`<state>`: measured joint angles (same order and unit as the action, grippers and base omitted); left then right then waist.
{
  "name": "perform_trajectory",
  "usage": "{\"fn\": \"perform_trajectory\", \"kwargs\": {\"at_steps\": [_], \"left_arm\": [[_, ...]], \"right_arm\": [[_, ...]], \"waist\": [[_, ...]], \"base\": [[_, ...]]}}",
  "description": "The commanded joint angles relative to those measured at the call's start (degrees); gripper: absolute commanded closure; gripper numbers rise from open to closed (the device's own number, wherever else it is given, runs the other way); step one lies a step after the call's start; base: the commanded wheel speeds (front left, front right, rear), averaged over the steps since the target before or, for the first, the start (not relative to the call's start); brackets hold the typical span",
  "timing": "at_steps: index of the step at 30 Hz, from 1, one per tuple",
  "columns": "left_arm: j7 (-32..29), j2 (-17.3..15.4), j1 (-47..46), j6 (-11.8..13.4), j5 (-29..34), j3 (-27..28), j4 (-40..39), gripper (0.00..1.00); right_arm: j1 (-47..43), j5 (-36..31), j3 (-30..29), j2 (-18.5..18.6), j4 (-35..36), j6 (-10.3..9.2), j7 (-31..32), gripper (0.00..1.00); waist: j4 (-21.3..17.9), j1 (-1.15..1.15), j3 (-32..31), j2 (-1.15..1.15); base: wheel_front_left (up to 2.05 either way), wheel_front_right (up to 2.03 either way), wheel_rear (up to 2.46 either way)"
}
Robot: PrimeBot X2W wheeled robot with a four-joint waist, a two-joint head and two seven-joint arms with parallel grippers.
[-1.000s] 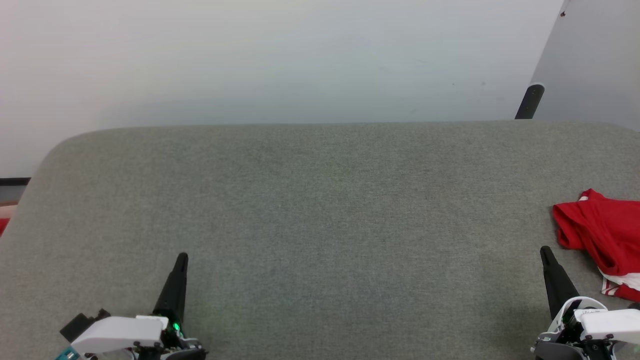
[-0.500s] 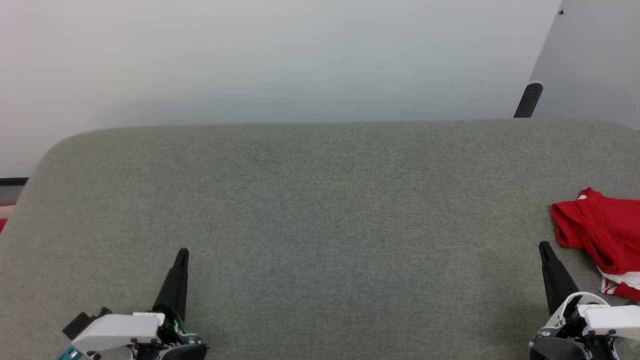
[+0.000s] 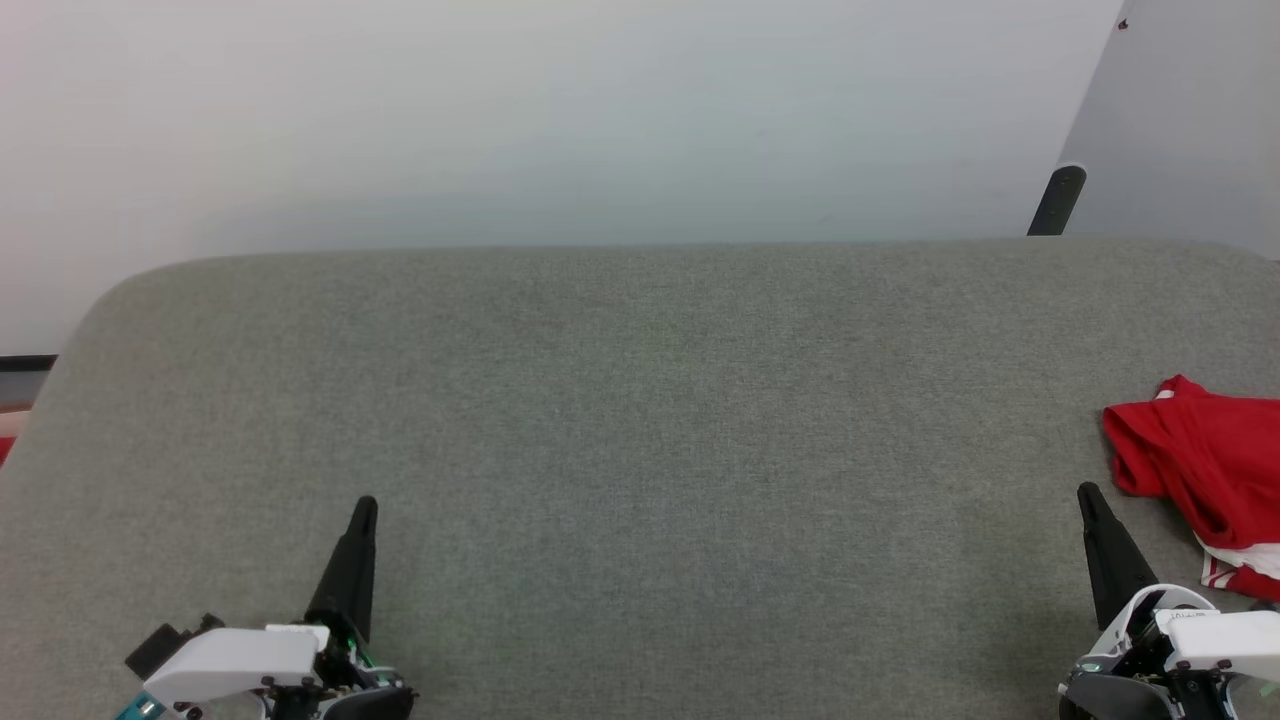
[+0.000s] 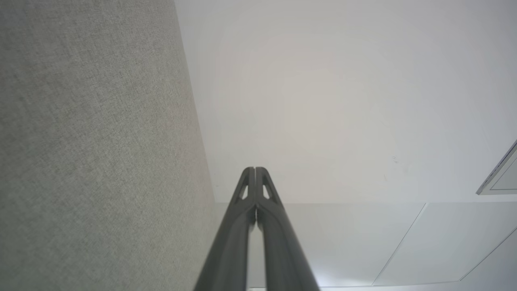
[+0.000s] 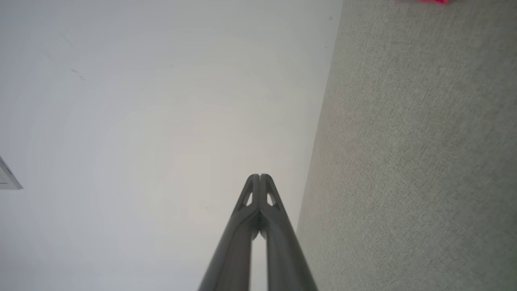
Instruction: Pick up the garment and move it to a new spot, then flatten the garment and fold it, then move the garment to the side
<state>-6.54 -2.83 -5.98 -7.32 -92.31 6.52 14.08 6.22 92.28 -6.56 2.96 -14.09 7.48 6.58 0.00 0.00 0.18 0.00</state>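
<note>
The garment (image 3: pixel 1205 470), red with a bit of white striped trim, lies crumpled at the far right of the grey fabric surface (image 3: pixel 640 420), cut off by the frame edge. A sliver of its red (image 5: pixel 432 1) shows at the top of the right wrist view. My right gripper (image 3: pixel 1087 492) is shut and holds nothing, its tip just left of the garment's near corner and apart from it. My left gripper (image 3: pixel 366 505) is shut and empty at the lower left, far from the garment. Both fingertip pairs meet (image 4: pixel 255 169) (image 5: pixel 259 176).
A pale wall (image 3: pixel 560 120) rises behind the surface's far edge. A dark post (image 3: pixel 1058 202) stands at the back right beside a grey panel (image 3: pixel 1190 120). The surface's left corner is rounded, with a strip of floor (image 3: pixel 20 385) beyond it.
The head view has shifted slightly, so everything sits a little higher in the picture. Both grippers stay shut and the garment lies where it was.
</note>
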Motion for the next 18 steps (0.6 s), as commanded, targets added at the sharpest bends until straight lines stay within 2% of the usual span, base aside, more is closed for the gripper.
{"fn": "perform_trajectory", "kwargs": {"at_steps": [1,18], "left_arm": [[-0.19,0.02,-0.62,-0.32,-0.17,0.15,0.08,1.0],[-0.18,0.02,-0.61,-0.32,-0.18,0.14,0.07,1.0]], "right_arm": [[0.16,0.21,0.01,-0.18,-0.02,0.02,0.1,1.0],[0.16,0.22,0.02,-0.18,-0.02,0.02,0.09,1.0]], "waist": [[0.0,0.0,0.0,0.0],[0.0,0.0,0.0,0.0]], "base": [[0.0,0.0,0.0],[0.0,0.0,0.0]]}}
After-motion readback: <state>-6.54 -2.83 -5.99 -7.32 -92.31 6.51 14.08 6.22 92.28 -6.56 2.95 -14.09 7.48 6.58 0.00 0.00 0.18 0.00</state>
